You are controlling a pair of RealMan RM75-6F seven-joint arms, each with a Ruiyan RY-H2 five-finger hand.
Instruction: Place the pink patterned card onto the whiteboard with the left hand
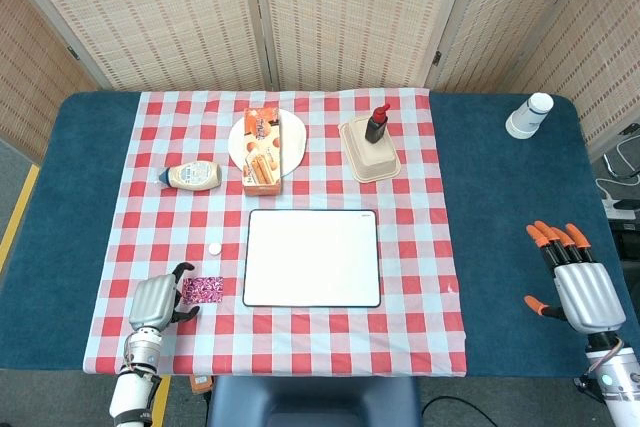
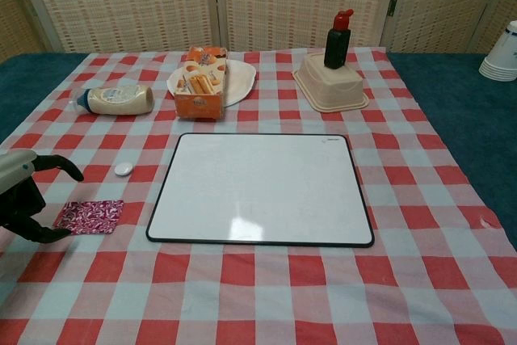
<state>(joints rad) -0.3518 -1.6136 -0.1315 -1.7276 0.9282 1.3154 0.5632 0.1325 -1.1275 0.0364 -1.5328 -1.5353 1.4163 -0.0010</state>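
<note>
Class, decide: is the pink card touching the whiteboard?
Apart. The chest view shows checked cloth between the pink card and the whiteboard.
</note>
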